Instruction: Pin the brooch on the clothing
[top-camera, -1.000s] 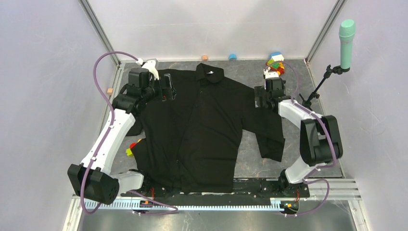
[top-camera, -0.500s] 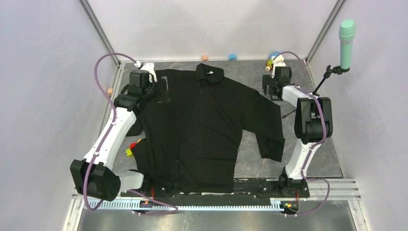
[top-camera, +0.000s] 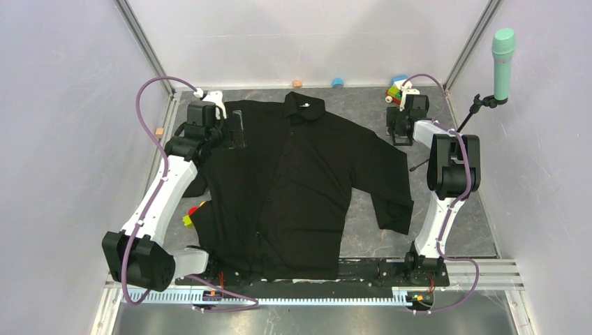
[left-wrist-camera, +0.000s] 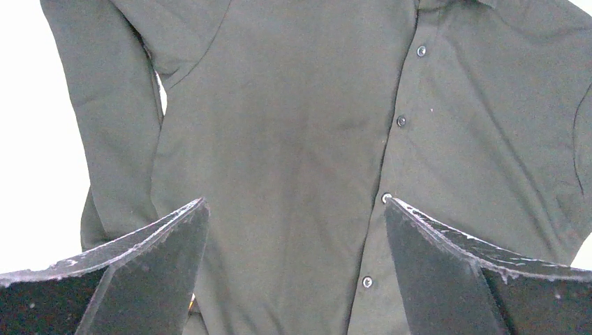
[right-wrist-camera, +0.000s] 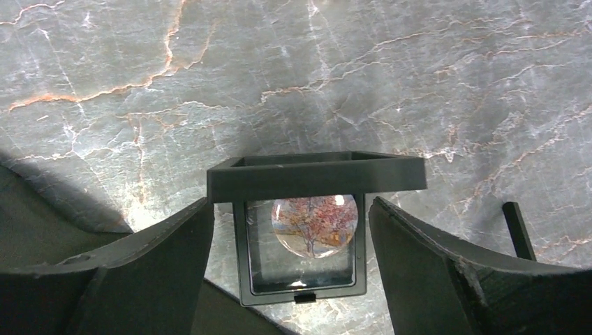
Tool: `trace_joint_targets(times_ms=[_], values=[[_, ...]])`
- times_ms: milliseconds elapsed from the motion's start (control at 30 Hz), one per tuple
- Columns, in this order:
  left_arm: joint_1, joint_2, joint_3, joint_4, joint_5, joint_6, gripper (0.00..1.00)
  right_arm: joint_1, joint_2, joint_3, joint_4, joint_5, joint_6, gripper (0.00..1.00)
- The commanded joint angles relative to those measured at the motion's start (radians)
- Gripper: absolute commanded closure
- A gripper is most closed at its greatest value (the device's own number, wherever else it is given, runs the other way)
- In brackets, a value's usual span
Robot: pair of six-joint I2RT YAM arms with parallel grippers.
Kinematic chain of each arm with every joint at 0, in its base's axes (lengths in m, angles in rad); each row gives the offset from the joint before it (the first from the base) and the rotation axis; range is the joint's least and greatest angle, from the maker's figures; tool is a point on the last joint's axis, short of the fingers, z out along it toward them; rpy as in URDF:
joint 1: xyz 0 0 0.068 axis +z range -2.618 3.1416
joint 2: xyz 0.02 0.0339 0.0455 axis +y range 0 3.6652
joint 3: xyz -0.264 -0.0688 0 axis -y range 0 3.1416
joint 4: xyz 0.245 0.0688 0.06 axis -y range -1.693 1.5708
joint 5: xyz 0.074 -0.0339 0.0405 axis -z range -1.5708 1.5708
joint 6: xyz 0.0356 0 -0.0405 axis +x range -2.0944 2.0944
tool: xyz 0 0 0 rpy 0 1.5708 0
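Observation:
The clothing, a black shirt point(top-camera: 307, 181), lies spread flat and face up on the table; its button placket shows in the left wrist view point(left-wrist-camera: 293, 105). The brooch point(right-wrist-camera: 314, 225), a round disc with a pinkish tree picture, lies inside an open small black square frame box point(right-wrist-camera: 304, 279) on the marble table top. My right gripper point(right-wrist-camera: 290, 202) is open and empty, with one finger on each side of the box, just beyond the shirt's right shoulder point(top-camera: 399, 129). My left gripper point(left-wrist-camera: 294, 202) is open and empty, above the shirt's left shoulder point(top-camera: 234, 129).
Colourful toys point(top-camera: 399, 87), a blue piece point(top-camera: 337, 82) and an orange cube point(top-camera: 297, 83) lie along the back edge. A green microphone point(top-camera: 502, 52) stands on a stand at the right. A red and yellow toy point(top-camera: 190, 215) lies by the shirt's left side.
My right arm has moved back and to the right, over the box. My left gripper has shifted slightly left and to the front.

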Motion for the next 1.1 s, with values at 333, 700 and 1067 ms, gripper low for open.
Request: trace_joint_targets(times_ms=[333, 700, 1067], values=[[0.007, -0.036, 0.012, 0.019, 0.006, 0.042, 0.0, 0.002, 0.046, 0.061, -0.004, -0.019, -0.029, 0.24], [0.007, -0.049, 0.006, 0.021, 0.018, 0.039, 0.0, 0.004, 0.038, 0.046, -0.003, -0.042, -0.024, 0.53], [0.007, -0.065, 0.003, 0.027, 0.031, 0.034, 0.0, 0.009, -0.066, -0.009, 0.01, -0.077, -0.005, 0.62]])
